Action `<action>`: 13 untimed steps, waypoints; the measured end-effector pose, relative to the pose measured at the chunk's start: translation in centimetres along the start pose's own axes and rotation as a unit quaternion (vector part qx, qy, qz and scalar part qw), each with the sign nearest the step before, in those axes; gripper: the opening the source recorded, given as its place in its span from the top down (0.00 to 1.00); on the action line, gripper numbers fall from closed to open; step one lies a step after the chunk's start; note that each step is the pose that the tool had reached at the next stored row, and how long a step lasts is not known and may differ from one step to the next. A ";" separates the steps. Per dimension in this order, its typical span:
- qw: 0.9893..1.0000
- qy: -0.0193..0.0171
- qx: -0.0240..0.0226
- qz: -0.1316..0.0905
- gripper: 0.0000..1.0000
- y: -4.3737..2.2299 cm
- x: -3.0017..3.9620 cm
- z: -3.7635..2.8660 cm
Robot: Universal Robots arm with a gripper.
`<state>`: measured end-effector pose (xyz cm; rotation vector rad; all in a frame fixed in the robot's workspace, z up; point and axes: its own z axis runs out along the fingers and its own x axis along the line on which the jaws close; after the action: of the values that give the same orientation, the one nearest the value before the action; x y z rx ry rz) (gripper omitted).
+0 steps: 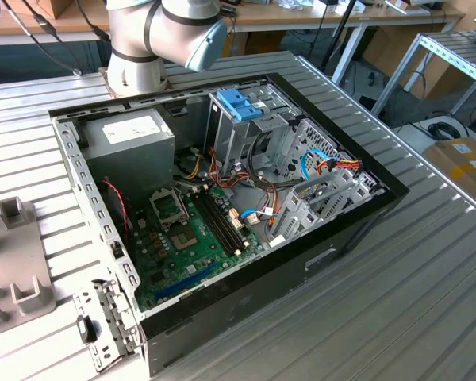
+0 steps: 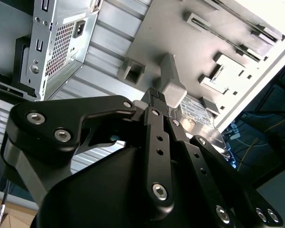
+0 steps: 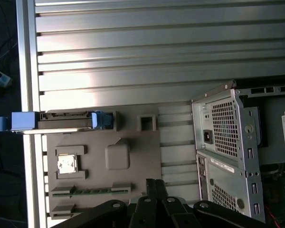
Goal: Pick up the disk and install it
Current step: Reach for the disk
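1. End effector: fingers shut together, nothing btwn them, gripping nothing. It hangs over the grey fixture plate w/o touching it.
2. Second wrist view gives the close look: ribbed fingertips pressed together, w/ a grey post on the plate just beyond.
3. First wrist view gives the disk: on edge in a slot at the plate's rim, light-blue rail poking out both ends, well apart from the end effector, near the desk edge.
4. Silver chip sits in a square pocket on the plate, beside the disk.
5. Exterior view gives the arm behind the open PC case; motherboard and blue latch inside.
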<state>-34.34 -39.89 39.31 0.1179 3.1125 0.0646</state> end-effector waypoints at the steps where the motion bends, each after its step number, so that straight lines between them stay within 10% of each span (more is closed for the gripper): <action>1: 1.000 0.000 0.000 0.000 0.89 0.00 0.02 0.00; 13: 1.000 0.000 0.000 0.000 0.89 -0.04 0.51 -0.01</action>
<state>-34.85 -39.89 39.30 0.1179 3.1125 0.0647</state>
